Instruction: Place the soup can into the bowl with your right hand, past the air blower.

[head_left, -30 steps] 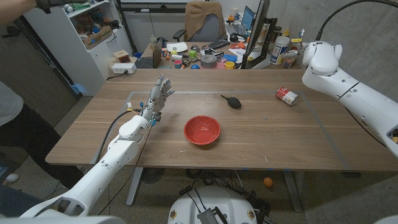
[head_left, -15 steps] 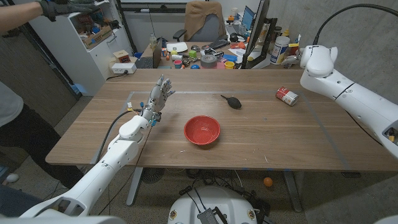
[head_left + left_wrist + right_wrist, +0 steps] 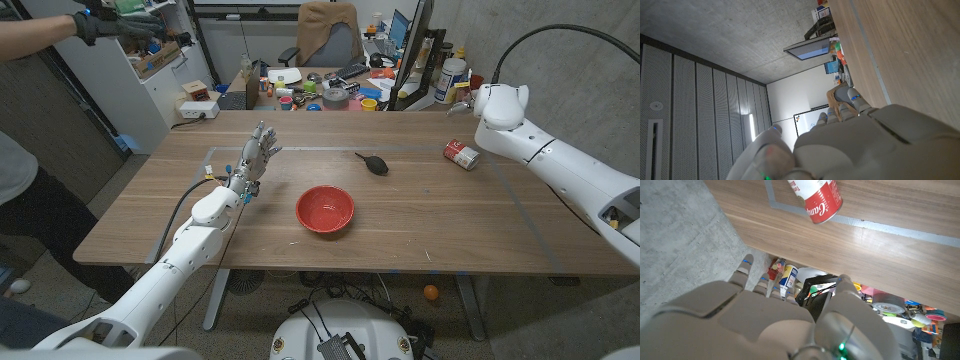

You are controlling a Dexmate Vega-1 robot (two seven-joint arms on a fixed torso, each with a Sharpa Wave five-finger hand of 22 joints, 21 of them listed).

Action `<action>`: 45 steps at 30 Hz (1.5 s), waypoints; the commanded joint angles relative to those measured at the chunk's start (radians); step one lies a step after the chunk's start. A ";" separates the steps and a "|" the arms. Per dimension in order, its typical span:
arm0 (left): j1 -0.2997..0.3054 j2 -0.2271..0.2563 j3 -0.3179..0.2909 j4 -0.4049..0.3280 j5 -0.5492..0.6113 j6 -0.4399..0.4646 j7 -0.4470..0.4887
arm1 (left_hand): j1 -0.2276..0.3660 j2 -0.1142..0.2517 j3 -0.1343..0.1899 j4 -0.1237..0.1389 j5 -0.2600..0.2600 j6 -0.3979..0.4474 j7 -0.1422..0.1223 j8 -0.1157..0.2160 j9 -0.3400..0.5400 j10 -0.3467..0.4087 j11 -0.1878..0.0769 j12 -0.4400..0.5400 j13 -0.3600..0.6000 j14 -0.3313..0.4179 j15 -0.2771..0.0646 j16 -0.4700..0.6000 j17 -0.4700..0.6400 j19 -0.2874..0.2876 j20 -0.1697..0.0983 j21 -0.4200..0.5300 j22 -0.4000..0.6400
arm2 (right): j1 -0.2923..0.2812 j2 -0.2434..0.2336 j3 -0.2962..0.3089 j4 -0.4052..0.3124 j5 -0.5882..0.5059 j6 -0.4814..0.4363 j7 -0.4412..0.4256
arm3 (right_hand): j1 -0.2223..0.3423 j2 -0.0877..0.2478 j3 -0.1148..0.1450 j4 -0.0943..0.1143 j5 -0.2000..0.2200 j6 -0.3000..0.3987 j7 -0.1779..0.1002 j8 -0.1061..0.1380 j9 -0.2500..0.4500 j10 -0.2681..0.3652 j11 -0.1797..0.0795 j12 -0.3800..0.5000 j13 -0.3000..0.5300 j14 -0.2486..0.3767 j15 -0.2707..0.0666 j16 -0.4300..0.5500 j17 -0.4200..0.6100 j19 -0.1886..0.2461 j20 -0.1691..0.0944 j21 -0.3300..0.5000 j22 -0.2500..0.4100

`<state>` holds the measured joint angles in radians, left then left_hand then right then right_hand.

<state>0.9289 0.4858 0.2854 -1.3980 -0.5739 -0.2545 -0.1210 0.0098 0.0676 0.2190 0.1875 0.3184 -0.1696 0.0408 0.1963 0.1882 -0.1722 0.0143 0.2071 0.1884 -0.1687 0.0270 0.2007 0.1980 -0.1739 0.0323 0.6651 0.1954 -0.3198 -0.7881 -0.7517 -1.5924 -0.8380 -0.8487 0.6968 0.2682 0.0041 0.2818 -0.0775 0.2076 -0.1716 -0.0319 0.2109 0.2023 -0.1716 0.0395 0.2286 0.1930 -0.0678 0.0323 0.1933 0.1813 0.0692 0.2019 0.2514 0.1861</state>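
The red-and-white soup can [image 3: 462,154] lies on its side at the table's far right, also seen in the right wrist view [image 3: 816,199]. The black air blower [image 3: 373,164] lies between the can and the red bowl [image 3: 325,209], which stands mid-table. My right arm [image 3: 498,104] hangs above and just behind the can. In its wrist view my right hand [image 3: 780,315] has its fingers spread and holds nothing. My left hand [image 3: 256,157] stands at the far left of the table, fingers apart and empty [image 3: 840,140].
Grey tape lines [image 3: 510,185] mark the wooden table [image 3: 420,230]. A cluttered desk [image 3: 330,90] and a chair [image 3: 330,35] stand behind its far edge. A person stands at the left, with a gloved hand [image 3: 110,22] reaching in at the top left.
My right arm has come down toward the space above the can. The person's gloved arm at the top left has reached further right. Can, blower, bowl and left hand stay put.
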 commanded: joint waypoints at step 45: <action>-0.010 -0.015 -0.003 0.033 -0.006 -0.007 -0.008 | -0.009 0.105 -0.002 0.005 0.006 -0.212 -0.010 0.003 0.004 -0.217 0.008 0.004 0.005 -0.163 0.004 0.004 0.001 -0.116 0.008 -0.005 0.004 | 0.088 0.095 -0.118 0.250 -0.065 0.163 0.177 | 0.210 -0.085 -0.022 -0.089 0.039 -0.054 -0.007 0.019 -0.005 0.100 -0.052 0.023 0.000 0.142 -0.053 0.009 -0.003 0.215 0.013 0.003 -0.008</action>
<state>0.9169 0.4716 0.2859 -1.3691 -0.5799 -0.2590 -0.1317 0.0098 0.0676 0.2190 0.1876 0.3184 -0.1716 0.0389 0.1963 0.1882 -0.1722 0.0143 0.2071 0.1884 -0.1688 0.0269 0.2007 0.1977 -0.1738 0.0322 0.6651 0.1979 -0.2379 -0.7241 -0.8681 -1.4024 -0.9031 -0.7297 0.8463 0.4676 -0.0666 0.2686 -0.1693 0.2381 -0.1716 -0.0389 0.2222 0.1950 -0.0866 -0.0119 0.2442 0.1906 0.0563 -0.0129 0.2001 0.1767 0.2678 0.2137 0.2551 0.1766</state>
